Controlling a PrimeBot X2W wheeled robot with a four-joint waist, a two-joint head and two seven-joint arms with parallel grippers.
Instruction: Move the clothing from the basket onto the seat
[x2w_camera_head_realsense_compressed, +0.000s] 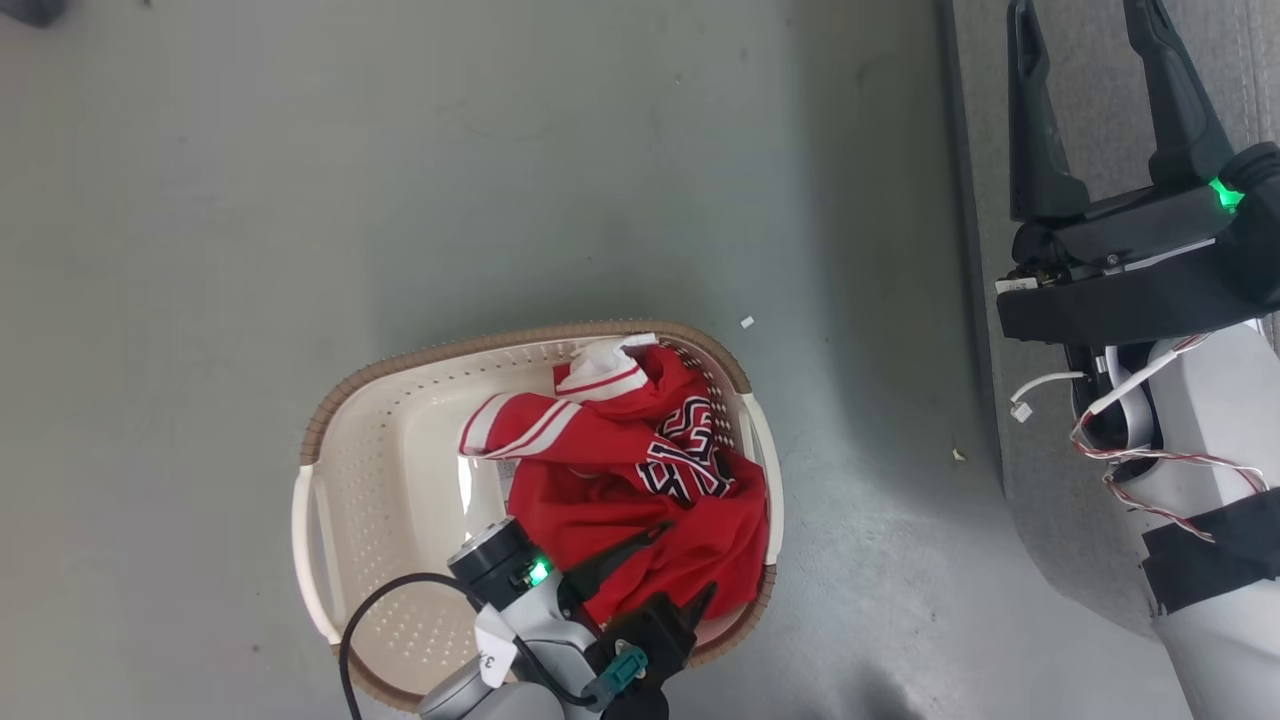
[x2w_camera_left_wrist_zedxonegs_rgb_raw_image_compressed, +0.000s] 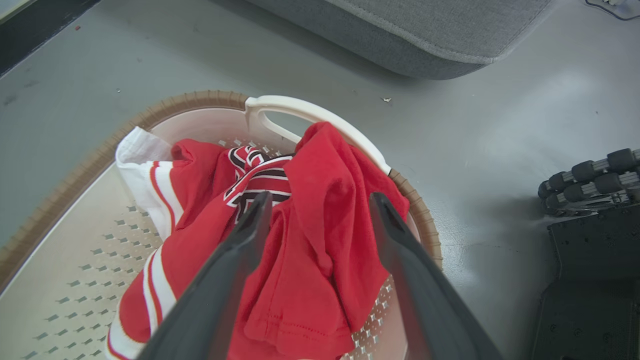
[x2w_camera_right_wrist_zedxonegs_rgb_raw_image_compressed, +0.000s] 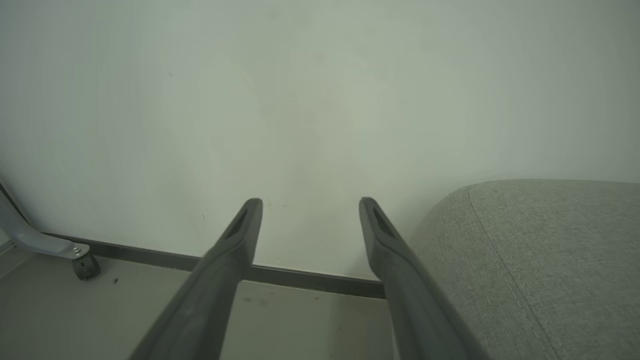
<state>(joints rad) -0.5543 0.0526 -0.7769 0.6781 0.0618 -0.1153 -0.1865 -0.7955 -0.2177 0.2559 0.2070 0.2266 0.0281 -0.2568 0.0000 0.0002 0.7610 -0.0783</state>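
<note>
The cream basket (x2w_camera_head_realsense_compressed: 400, 440) (x2w_camera_left_wrist_zedxonegs_rgb_raw_image_compressed: 65, 290) with its brown rim stands on the floor. The red clothing (x2w_camera_head_realsense_compressed: 620, 470) (x2w_camera_left_wrist_zedxonegs_rgb_raw_image_compressed: 310, 260) is heaped in its right half: a white-striped garment under a jersey with black lettering. My left gripper (x2w_camera_head_realsense_compressed: 690, 556) (x2w_camera_left_wrist_zedxonegs_rgb_raw_image_compressed: 320, 200) reaches into the basket from the near side and is open, its fingers straddling a raised fold of the red fabric. My right gripper (x2w_camera_head_realsense_compressed: 1085, 20) (x2w_camera_right_wrist_zedxonegs_rgb_raw_image_compressed: 310, 201) hangs open and holds nothing, over the edge of the grey seat (x2w_camera_head_realsense_compressed: 1050, 520) (x2w_camera_left_wrist_zedxonegs_rgb_raw_image_compressed: 425, 30) (x2w_camera_right_wrist_zedxonegs_rgb_raw_image_compressed: 525, 260) at the right.
Grey floor (x2w_camera_head_realsense_compressed: 300, 180) surrounds the basket, with a few small scraps (x2w_camera_head_realsense_compressed: 746, 322) between basket and seat. The right wrist view faces a pale wall (x2w_camera_right_wrist_zedxonegs_rgb_raw_image_compressed: 300, 100), a dark baseboard and a caster wheel (x2w_camera_right_wrist_zedxonegs_rgb_raw_image_compressed: 82, 266). My wheeled base (x2w_camera_left_wrist_zedxonegs_rgb_raw_image_compressed: 590, 175) lies beside the basket.
</note>
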